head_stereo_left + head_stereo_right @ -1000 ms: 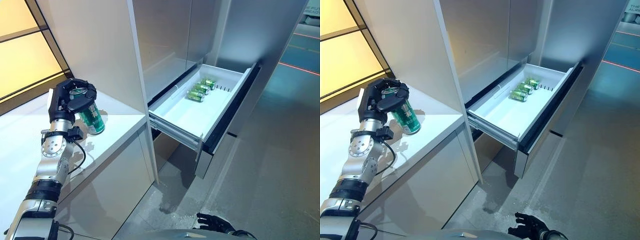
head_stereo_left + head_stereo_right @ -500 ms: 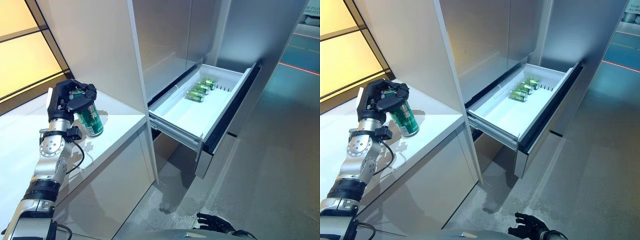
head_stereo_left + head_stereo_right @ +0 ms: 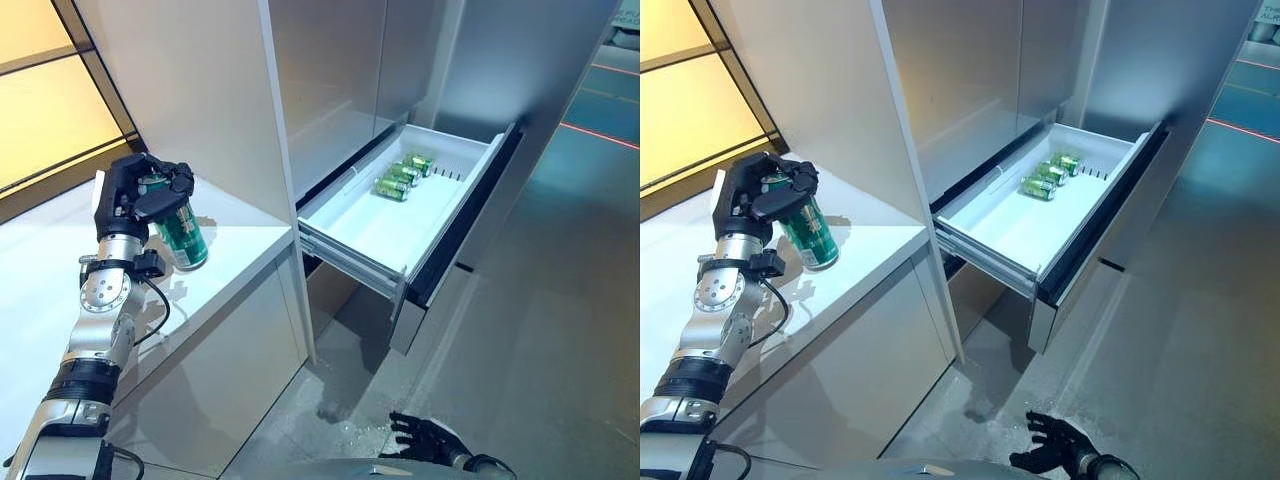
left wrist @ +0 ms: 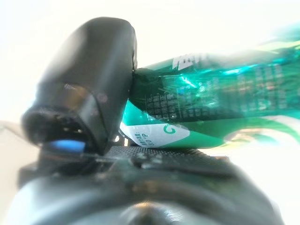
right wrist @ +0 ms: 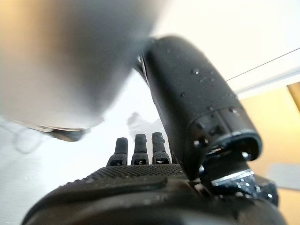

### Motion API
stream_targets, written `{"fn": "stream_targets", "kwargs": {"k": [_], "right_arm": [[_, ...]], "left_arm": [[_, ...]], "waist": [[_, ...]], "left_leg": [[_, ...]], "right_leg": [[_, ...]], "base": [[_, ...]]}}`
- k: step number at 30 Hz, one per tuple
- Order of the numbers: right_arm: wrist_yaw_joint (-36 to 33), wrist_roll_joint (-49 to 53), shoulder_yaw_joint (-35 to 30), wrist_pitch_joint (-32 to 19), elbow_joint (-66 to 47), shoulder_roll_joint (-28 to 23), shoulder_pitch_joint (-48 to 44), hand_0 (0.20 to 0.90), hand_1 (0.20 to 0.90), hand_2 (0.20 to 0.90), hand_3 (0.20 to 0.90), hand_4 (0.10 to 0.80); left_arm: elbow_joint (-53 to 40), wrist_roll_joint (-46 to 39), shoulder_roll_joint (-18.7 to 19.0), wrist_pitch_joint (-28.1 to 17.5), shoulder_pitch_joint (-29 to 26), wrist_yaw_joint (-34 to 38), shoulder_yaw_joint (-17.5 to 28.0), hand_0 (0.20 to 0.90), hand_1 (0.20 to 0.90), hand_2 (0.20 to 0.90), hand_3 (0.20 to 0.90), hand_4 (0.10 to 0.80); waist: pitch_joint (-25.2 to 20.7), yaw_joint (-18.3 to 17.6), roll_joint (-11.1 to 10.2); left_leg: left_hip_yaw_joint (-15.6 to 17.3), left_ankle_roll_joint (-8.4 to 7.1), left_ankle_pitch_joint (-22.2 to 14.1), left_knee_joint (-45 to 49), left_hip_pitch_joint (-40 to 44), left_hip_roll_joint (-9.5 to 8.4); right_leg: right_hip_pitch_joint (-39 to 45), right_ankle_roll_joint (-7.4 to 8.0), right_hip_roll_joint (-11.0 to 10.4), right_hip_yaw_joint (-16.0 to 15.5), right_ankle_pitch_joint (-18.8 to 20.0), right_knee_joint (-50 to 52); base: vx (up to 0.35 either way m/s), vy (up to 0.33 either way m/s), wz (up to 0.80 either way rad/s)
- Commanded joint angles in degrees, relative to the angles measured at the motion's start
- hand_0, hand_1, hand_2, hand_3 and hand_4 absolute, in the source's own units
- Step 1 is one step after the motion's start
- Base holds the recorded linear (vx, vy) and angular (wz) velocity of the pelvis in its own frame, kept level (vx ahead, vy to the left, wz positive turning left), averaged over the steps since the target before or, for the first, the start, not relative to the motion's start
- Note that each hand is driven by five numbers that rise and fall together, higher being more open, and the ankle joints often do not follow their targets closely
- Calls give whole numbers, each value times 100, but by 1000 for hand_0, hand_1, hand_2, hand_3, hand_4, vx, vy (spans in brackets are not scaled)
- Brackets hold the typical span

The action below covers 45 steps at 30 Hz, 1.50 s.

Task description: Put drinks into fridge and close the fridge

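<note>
Left hand curled round green can over white counter, left of open drawer. 3 cans lie in drawer's far end. Right hand low, fingers spread, empty.

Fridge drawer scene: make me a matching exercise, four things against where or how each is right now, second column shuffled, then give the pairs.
Things:
1. green can
2. cans in the drawer
3. fridge drawer
4. right robot hand

States:
A. pulled out, open
B. low over the floor, fingers relaxed, holding nothing
C. gripped by the left robot hand above the white counter
D. lying on their sides at the far end of the white tray

Pairs: 1-C, 2-D, 3-A, 4-B
</note>
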Motion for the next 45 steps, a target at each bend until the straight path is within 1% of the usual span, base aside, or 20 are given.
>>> {"fn": "stream_targets", "kwargs": {"k": [1, 2, 3, 4, 8, 10, 11, 12, 14, 17, 20, 21, 27, 32, 34, 35, 37, 39, 40, 45], "right_arm": [[8, 245, 173, -406, -1135, -241, -407, 900, 900, 900, 900, 800], [-2, 286, 207, -187, -1701, -266, -379, 900, 900, 900, 900, 800], [41, 346, 220, -182, -1915, -282, -359, 900, 900, 900, 900, 800], [160, 587, 244, 36, -2514, -337, -343, 900, 900, 900, 900, 800], [728, 1400, 151, 412, -3728, -480, -413, 900, 900, 900, 900, 800], [1067, 2175, 46, 730, -4515, -620, -607, 900, 900, 900, 900, 800], [1185, 2422, 13, 717, -4719, -676, -692, 900, 900, 900, 900, 800], [1182, 2615, -22, 857, -4951, -732, -786, 900, 900, 900, 900, 800], [1223, 3235, -147, 1152, -5656, -830, -1137, 900, 900, 900, 900, 800], [1146, 3757, -242, 1166, -6344, -857, -1571, 900, 900, 900, 900, 800], [827, 3979, -302, 1142, -6967, -822, -2024, 900, 900, 900, 900, 800], [764, 3956, -297, 1066, -7050, -797, -2107, 900, 900, 900, 900, 800], [268, 3885, -185, 1215, -7392, -787, -2568, 900, 900, 900, 900, 800], [-178, 3659, 133, 1399, -7374, -841, -2919, 900, 900, 900, 900, 800], [-185, 3651, 139, 1405, -7375, -841, -2925, 900, 900, 900, 900, 800], [-313, 3626, 289, 1515, -7299, -847, -3035, 900, 900, 900, 900, 800], [-394, 3650, 353, 1574, -7269, -840, -3079, 900, 900, 900, 900, 800], [-394, 3650, 353, 1574, -7269, -840, -3079, 900, 900, 900, 900, 800], [-519, 3760, 500, 1753, -7129, -806, -3216, 900, 900, 900, 900, 800], [-469, 3898, 696, 2027, -7002, -803, -3352, 900, 900, 900, 900, 800]], "left_arm": [[-927, -205, 598, -1401, -1131, 152, 305, 300, 300, 300, 200, 100], [-1021, -223, 615, -1473, -1146, 142, 303, 300, 300, 300, 200, 100], [-1052, -223, 613, -1532, -1147, 118, 297, 300, 300, 300, 200, 100], [-1177, -195, 623, -1642, -1133, 116, 279, 300, 300, 300, 200, 100], [-1444, -213, 581, -2050, -947, -120, 252, 300, 300, 300, 200, 100], [-1680, -275, 541, -2280, -801, -306, 169, 300, 300, 300, 200, 100], [-1761, -296, 524, -2356, -742, -383, 139, 300, 300, 300, 200, 100], [-1821, -329, 527, -2403, -697, -427, 115, 300, 300, 300, 200, 100], [-2062, -402, 527, -2435, -618, -576, 85, 300, 300, 300, 200, 100], [-2264, -663, 531, -2367, -597, -922, 62, 300, 300, 300, 200, 100], [-2530, -724, 464, -2195, -612, -1202, -6, 300, 300, 300, 200, 100], [-2595, -714, 431, -2155, -618, -1277, -27, 300, 300, 300, 200, 100], [-2981, -640, 328, -1806, -818, -1426, -313, 300, 300, 300, 200, 100], [-3171, -627, 226, -1583, -1102, -1559, -703, 300, 300, 300, 200, 100], [-3173, -626, 225, -1578, -1107, -1563, -708, 300, 300, 300, 200, 100], [-3240, -623, 200, -1482, -1245, -1631, -878, 300, 300, 300, 200, 100], [-3260, -644, 179, -1448, -1310, -1665, -958, 300, 300, 300, 200, 100], [-3259, -644, 179, -1448, -1310, -1665, -958, 300, 300, 300, 200, 100], [-3280, -704, 134, -1356, -1485, -1757, -1123, 300, 300, 300, 200, 100], [-3310, -652, 117, -1267, -1649, -1819, -1328, 300, 300, 300, 200, 100]], "waist": [[-300, -70, 181], [-300, -85, 171], [-302, -93, 166], [-296, -106, 155], [-284, -113, 138], [-264, -88, 134], [-261, -73, 131], [-262, -60, 130], [-268, -24, 132], [-274, 18, 131], [-296, 61, 126], [-299, 72, 123], [-352, 110, 95], [-378, 126, 48], [-375, 126, 47], [-378, 133, 35], [-375, 131, 28], [-375, 131, 28], [-369, 135, 17], [-367, 135, -7]], "left_leg": [[-119, 187, -791, 104, 218, -181], [-121, 185, -781, 100, 213, -180], [-121, 184, -775, 97, 212, -179], [-119, 179, -765, 94, 206, -175], [-115, 167, -736, 76, 196, -170], [-114, 166, -715, 64, 182, -169], [-109, 168, -712, 65, 177, -170], [-106, 171, -707, 62, 172, -168], [-109, 179, -690, 60, 153, -168], [-123, 191, -686, 70, 132, -179], [-144, 207, -698, 90, 114, -190], [-153, 212, -698, 93, 113, -194], [-191, 226, -704, 98, 114, -211], [-214, 223, -692, 97, 119, -217], [-214, 223, -692, 97, 120, -217], [-220, 217, -689, 96, 127, -213], [-227, 217, -689, 93, 129, -215], [-227, 217, -689, 93, 129, -215], [-244, 214, -685, 92, 123, -221], [-265, 215, -684, 90, 125, -233]], "right_leg": [[-436, 381, -156, -225, -267, 624], [-442, 381, -161, -234, -263, 625], [-443, 381, -164, -241, -260, 625], [-447, 381, -167, -246, -253, 623], [-458, 384, -164, -251, -238, 620], [-475, 388, -159, -250, -222, 619], [-475, 390, -157, -246, -216, 614], [-477, 391, -157, -250, -210, 609], [-491, 389, -150, -237, -194, 600], [-497, 382, -146, -223, -181, 586], [-491, 372, -147, -212, -179, 563], [-484, 369, -146, -207, -174, 552], [-449, 355, -133, -201, -146, 490], [-443, 346, -120, -207, -117, 474], [-442, 346, -119, -207, -116, 474], [-429, 340, -115, -221, -108, 468], [-432, 343, -111, -215, -100, 465], [-432, 343, -111, -215, -100, 465], [-429, 338, -108, -217, -94, 454], [-426, 341, -102, -205, -82, 447]], "base": [[0, 0, 0], [0, 0, 0], [0, 0, 0], [0, 0, 0], [-16, -4, 0], [-46, -4, 0], [-42, -4, 0], [0, 0, 0], [-31, -5, 2], [-10, -3, 0], [0, 0, 0], [0, 0, 0], [0, 0, 0], [0, 0, 0], [0, 0, 0], [0, 0, 0], [0, 0, 0], [0, 0, 0], [0, 0, 0], [0, 0, 0]]}}
